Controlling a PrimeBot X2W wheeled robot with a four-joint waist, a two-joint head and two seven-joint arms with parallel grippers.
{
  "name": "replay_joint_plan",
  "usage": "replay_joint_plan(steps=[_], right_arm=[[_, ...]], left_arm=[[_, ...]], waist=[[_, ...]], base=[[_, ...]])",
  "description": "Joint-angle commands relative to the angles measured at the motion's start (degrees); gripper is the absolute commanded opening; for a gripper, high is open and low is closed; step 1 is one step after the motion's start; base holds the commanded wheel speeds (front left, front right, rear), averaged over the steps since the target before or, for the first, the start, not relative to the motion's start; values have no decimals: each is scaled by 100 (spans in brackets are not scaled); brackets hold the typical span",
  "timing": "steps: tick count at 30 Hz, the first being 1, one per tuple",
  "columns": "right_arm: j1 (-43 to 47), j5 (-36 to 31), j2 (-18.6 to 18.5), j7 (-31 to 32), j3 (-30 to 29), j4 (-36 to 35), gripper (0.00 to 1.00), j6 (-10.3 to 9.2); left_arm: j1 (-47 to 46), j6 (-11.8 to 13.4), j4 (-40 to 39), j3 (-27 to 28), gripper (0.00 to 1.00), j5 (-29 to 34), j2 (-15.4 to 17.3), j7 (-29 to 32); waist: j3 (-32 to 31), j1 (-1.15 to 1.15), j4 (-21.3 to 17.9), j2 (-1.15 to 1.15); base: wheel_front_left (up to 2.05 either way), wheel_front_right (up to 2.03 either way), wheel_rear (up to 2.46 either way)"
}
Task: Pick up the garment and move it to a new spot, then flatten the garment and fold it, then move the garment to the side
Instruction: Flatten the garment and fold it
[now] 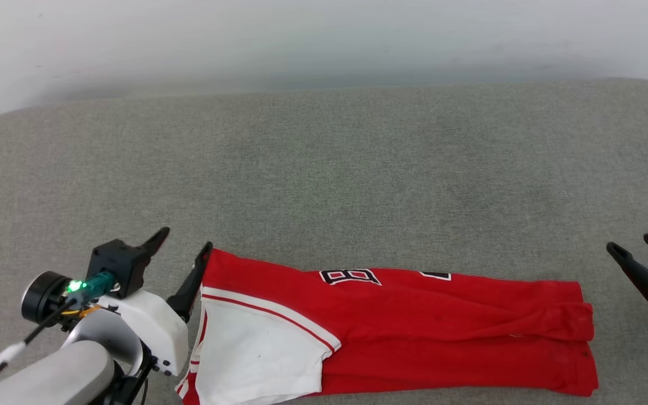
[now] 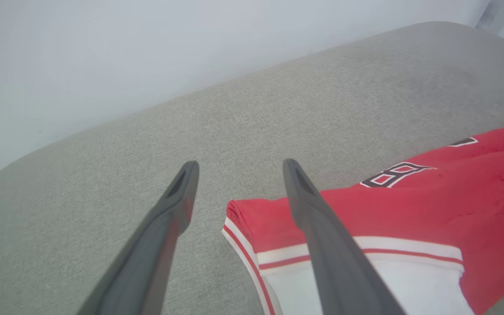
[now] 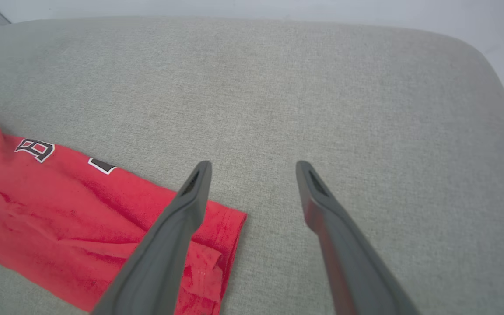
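Head view: left gripper, right gripper spread wide, empty, flanking garment.

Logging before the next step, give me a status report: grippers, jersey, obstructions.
Left gripper open, empty, at sleeve end of garment. Right gripper open, empty, beyond hem end. Garment folded long, flat on grey cushion. Nothing in the way.

left gripper and right gripper raised at either side, jaws wide apart, empty
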Motion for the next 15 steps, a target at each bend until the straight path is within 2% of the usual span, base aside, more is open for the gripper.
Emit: replay_joint_plan(steps=[1,8,12,15], right_arm=[[226,56,145,79,-245,134,100,-2],[728,294,578,461,-775,503,100,-2],[915,395,839,663,-886,621,100,-2],[1001,472,1032,800,-895,748,100,-2]], left_arm=[[156,252,75,105,100,118,-86,-336],[642,1102,195,599,100,495,-431,-757],[1050,1372,33,1174,100,945,-685,-782],[1437,1429,-119,1562,100,1357,-954,-784]], waist=[[19,0,26,0],[100,0,123,0],[133,0,201,0],[139,0,273,0]], base=[[0,0,0],[0,0,0],[0,0,0],[0,0,0]])
